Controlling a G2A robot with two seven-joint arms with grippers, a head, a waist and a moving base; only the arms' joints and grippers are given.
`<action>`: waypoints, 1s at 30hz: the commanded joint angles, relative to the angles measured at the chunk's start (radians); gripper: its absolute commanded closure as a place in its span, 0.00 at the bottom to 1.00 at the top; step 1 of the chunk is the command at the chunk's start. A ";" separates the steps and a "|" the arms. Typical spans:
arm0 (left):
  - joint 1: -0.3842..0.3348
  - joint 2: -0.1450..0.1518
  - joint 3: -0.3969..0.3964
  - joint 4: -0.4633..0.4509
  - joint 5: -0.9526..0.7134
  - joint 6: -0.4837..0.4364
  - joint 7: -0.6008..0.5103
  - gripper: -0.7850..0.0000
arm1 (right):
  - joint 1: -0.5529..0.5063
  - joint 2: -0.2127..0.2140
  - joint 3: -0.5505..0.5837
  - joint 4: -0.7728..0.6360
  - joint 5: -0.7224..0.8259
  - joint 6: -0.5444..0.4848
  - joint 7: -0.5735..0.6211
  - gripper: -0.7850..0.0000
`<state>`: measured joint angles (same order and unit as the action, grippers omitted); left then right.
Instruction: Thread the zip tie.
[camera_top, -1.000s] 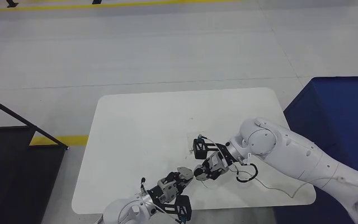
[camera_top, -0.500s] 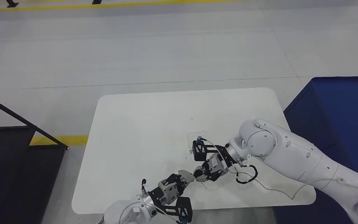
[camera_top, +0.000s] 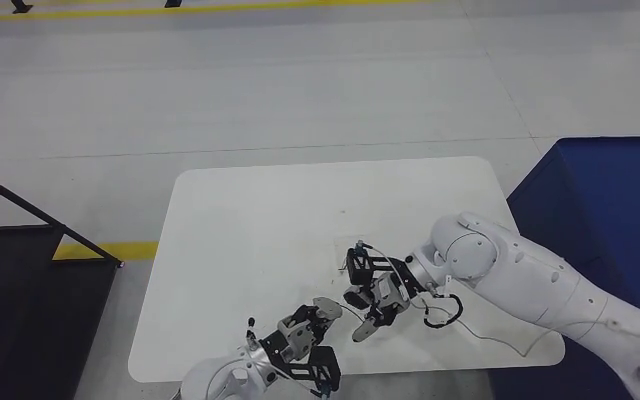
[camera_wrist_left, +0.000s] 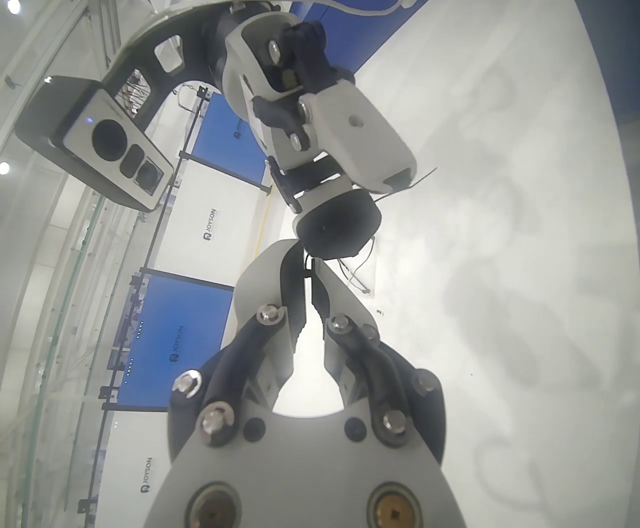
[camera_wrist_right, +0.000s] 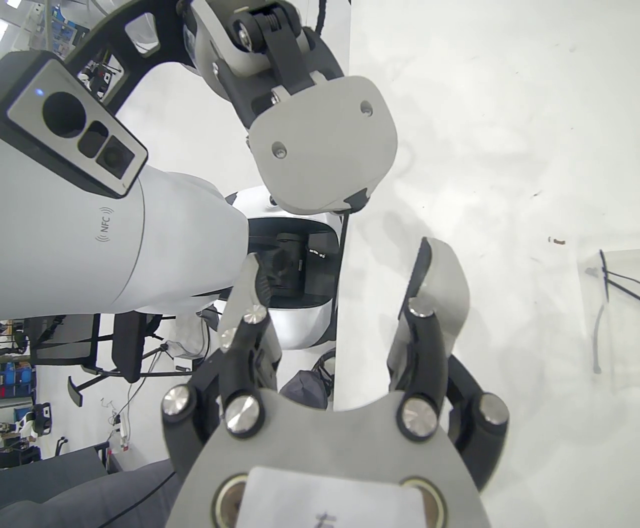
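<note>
A thin black zip tie (camera_wrist_right: 344, 222) hangs from the tip of my left gripper (camera_wrist_right: 357, 197), which is shut on it. In the left wrist view the left gripper (camera_wrist_left: 306, 260) has its pads nearly together, with a thin dark strand between them. My right gripper (camera_wrist_right: 340, 252) is open with the free end of the tie between its fingers. In the top view the left gripper (camera_top: 328, 308) and right gripper (camera_top: 364, 328) sit close together near the front edge of the white table (camera_top: 260, 210). Fine black strands (camera_wrist_left: 367, 250) show beside the right gripper (camera_wrist_left: 385, 200).
A clear plastic piece with black zip ties (camera_wrist_right: 607, 280) lies flat on the table beside the grippers. A blue barrier (camera_top: 585, 200) stands off the table's right side. A dark frame (camera_top: 50, 300) stands at its left. The far half of the table is bare.
The right gripper has opened, still close to the left gripper's tip. The left gripper has drawn back slightly to the left.
</note>
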<state>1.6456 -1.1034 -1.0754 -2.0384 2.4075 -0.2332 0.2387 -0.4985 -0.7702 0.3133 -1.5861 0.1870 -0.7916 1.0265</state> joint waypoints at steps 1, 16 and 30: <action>0.014 0.001 -0.017 -0.009 -0.004 0.063 0.009 1.00 | -0.017 0.010 -0.004 0.030 0.193 -0.067 -0.064 0.00; 0.034 0.003 -0.036 -0.017 -0.046 0.123 0.053 1.00 | -0.007 0.030 -0.042 0.039 0.346 -0.118 -0.115 0.00; 0.092 0.011 -0.140 -0.030 -0.219 0.278 0.251 1.00 | -0.125 0.040 0.056 -0.001 1.145 0.216 0.219 0.00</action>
<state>1.7275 -1.0929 -1.2088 -2.0669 2.2219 0.0361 0.4638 -0.5897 -0.7307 0.3251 -1.5834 1.1093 -0.6435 1.1771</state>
